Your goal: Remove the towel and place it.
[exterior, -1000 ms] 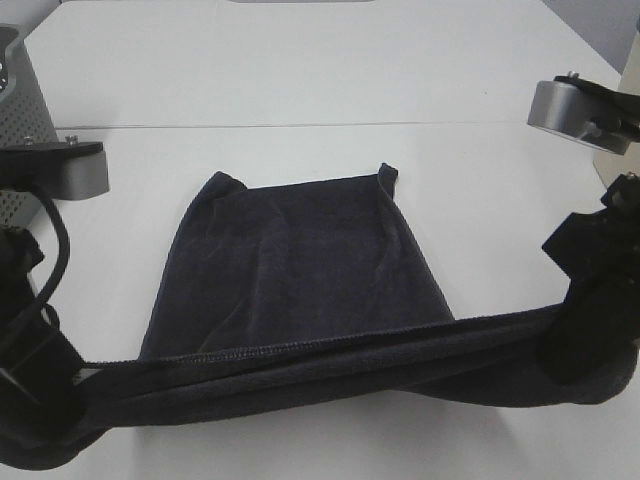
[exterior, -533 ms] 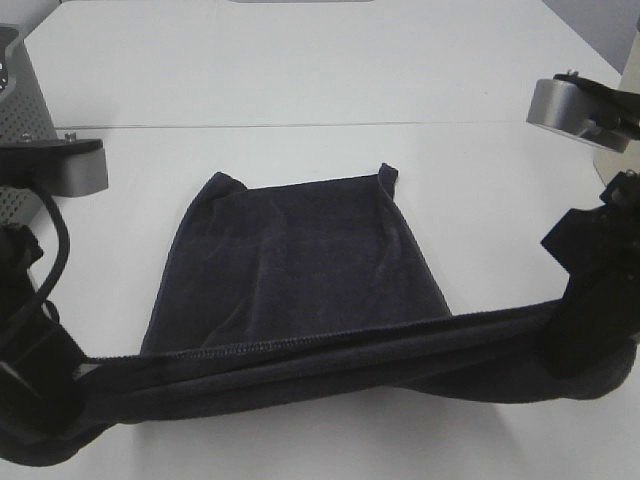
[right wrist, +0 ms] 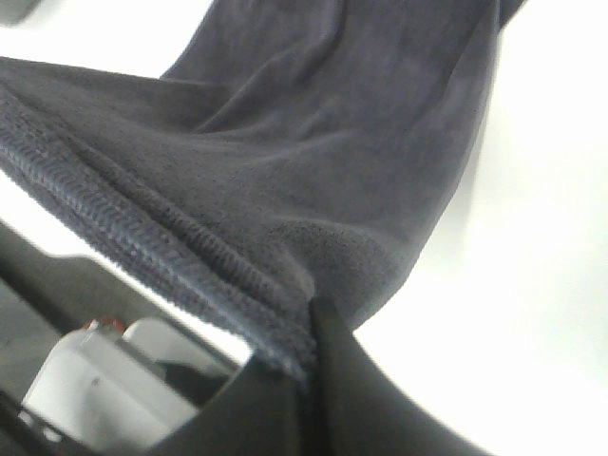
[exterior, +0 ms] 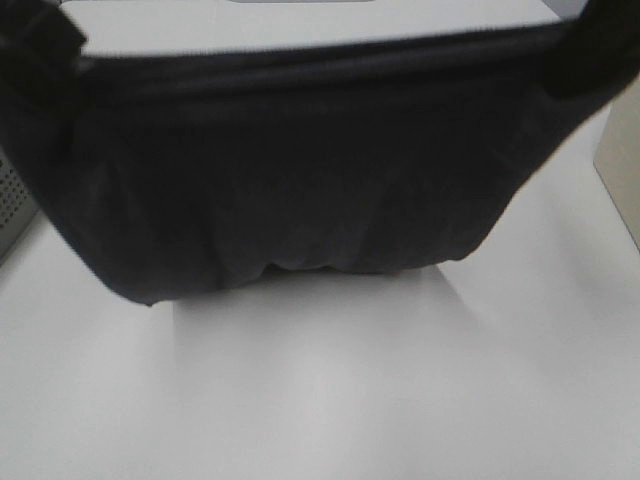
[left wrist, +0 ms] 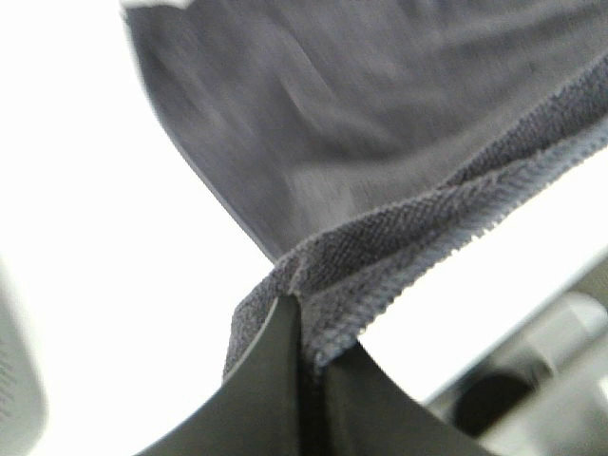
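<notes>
Below everything you have the white table, bare and bright, with a soft shadow on it under the cloth. The towel fills most of the high view. It is a dark charcoal-navy sheet stretched wide between your two arms, its top edge pulled into a nearly straight line and its body hanging down in loose vertical folds. The bottom edge sags in an uneven curve, lower at the left than at the right. You cannot tell from here whether the lowest fold touches the table.

At the left edge of that view a sliver of the grey perforated basket shows beside the cloth.

Your left gripper is clamped together on one upper corner of the towel. The fabric bunches where the dark fingers meet. Your right gripper is pinched together on the other corner of the towel.

Up close the pile looks short and soft, and the stitched hem runs as a ribbed band along the edge.
</notes>
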Controlling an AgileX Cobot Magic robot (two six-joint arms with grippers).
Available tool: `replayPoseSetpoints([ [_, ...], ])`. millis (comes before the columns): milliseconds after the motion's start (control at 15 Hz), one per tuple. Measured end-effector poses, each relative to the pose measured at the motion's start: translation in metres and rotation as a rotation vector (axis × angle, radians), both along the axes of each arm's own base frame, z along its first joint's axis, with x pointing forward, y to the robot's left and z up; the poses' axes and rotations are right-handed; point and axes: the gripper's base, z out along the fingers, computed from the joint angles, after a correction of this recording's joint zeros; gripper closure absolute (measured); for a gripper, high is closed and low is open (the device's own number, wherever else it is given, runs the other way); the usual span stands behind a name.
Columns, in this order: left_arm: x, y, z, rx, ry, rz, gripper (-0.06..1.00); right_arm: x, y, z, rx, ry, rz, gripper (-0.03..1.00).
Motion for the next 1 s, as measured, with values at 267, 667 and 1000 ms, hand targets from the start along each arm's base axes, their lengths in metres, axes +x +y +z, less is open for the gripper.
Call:
replayPoseSetpoints([
  [267, 0.066, 0.016, 0.072, -0.056, -0.251, 0.099, 0.94, 0.062, 0.015, 0.073, 0.063, -0.349, -0.038, 0.96],
  [667, 0.166, 0.031, 0.108, -0.084, -0.639, 0.186, 0.94, 0.166, 0.044, 0.114, 0.141, -0.762, -0.089, 0.96],
  [1000, 0.208, 0.017, 0.114, -0.192, -1.020, 0.165, 0.94, 0.215, 0.047, 0.113, 0.247, -1.095, -0.187, 0.96],
])
